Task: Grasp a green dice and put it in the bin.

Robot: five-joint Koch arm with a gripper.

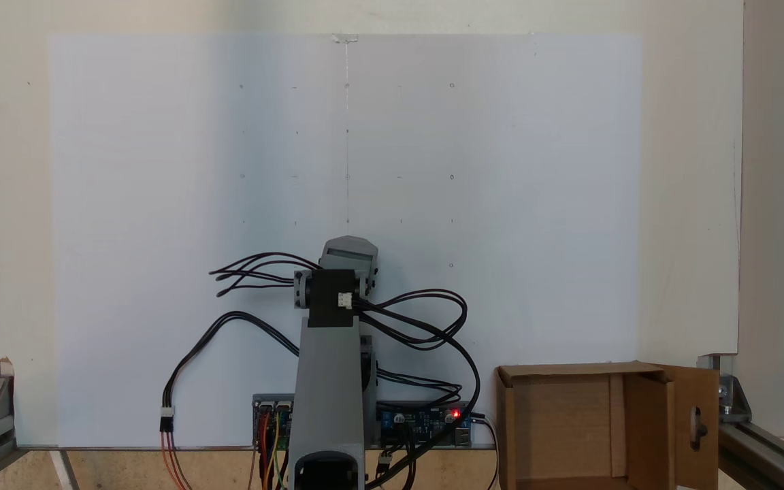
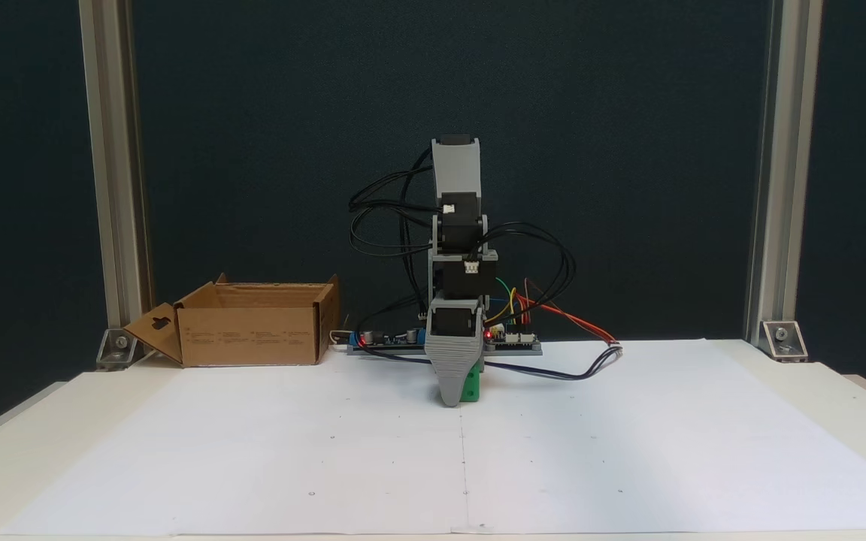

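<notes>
The green dice (image 2: 471,388) rests low on the white paper just in front of the arm's base, partly behind the broad grey finger (image 2: 451,376) of my gripper (image 2: 458,397). The gripper points straight down with its tip at the paper and the dice against its right side. The second jaw is hidden, so its grip is unclear. From above, the folded arm's grey wrist housing (image 1: 349,253) covers the gripper and the dice. The bin (image 2: 252,334), an open cardboard box (image 1: 572,371), stands beside the base, its flap with the handle hole folded outward.
A large white paper sheet (image 1: 501,204) with faint grid marks covers the table. Black cables (image 1: 426,327) loop around the arm, and circuit boards (image 2: 512,340) sit behind the base. Aluminium frame posts (image 2: 771,188) stand at the table's back corners.
</notes>
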